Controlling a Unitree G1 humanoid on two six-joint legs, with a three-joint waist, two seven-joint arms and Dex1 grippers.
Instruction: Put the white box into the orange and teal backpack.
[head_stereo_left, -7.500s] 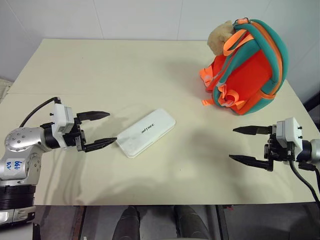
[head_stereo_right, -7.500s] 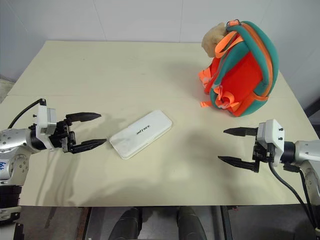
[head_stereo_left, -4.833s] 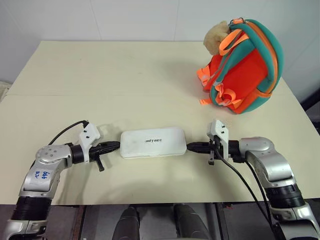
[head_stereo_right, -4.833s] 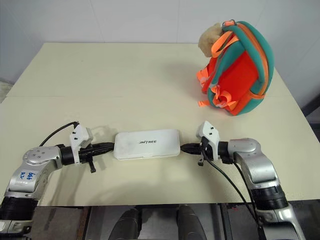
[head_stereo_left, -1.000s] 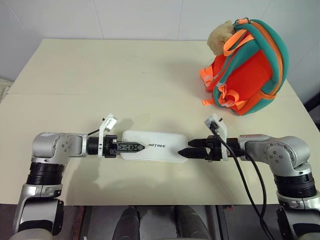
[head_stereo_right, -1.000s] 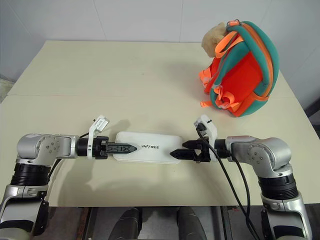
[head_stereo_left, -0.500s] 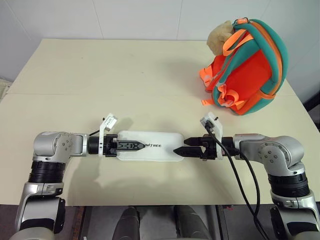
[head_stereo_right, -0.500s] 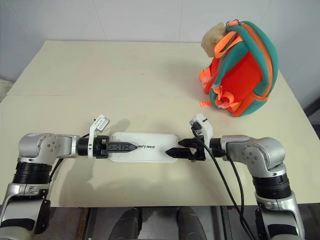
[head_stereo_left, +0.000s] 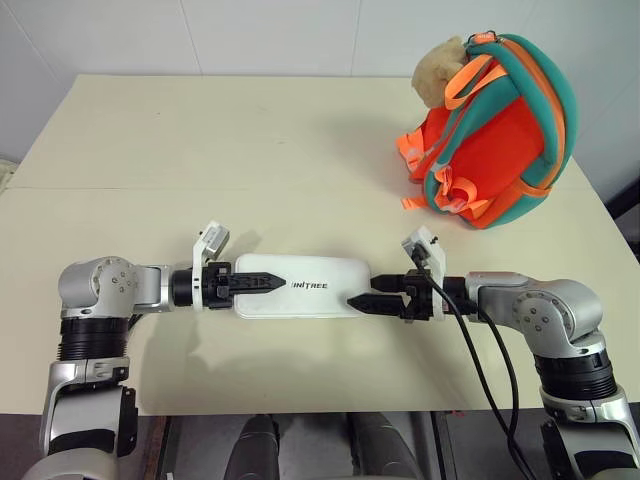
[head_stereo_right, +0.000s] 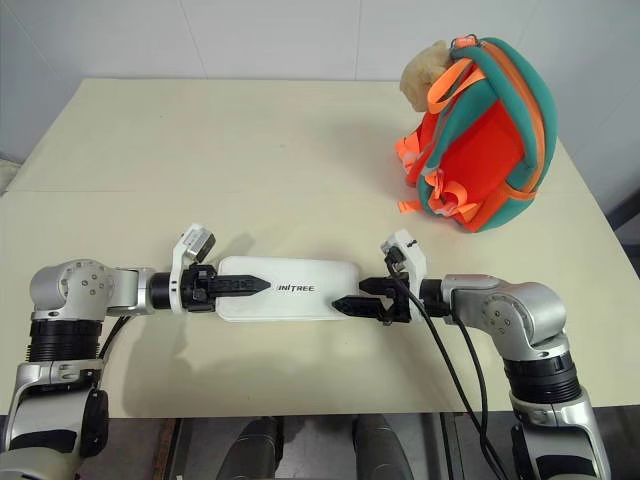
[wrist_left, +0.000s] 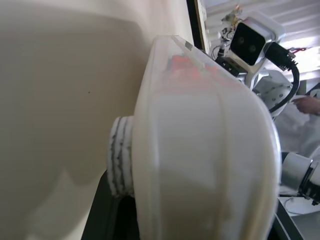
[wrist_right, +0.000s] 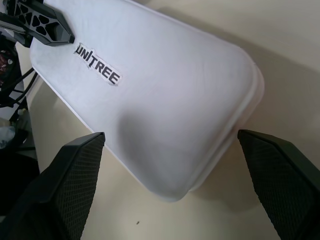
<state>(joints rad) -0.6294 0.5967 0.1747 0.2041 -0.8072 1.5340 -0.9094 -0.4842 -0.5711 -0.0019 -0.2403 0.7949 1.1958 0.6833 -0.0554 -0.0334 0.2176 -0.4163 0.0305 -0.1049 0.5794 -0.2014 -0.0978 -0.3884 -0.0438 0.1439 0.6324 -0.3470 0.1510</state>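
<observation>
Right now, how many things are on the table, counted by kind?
White box: 1
Orange and teal backpack: 1
Tan plush toy on the backpack: 1
Total: 3

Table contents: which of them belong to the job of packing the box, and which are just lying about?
Job:
- white box
- orange and teal backpack
- left gripper and right gripper, one at each end of the box

Lying about:
- nothing else on the table
</observation>
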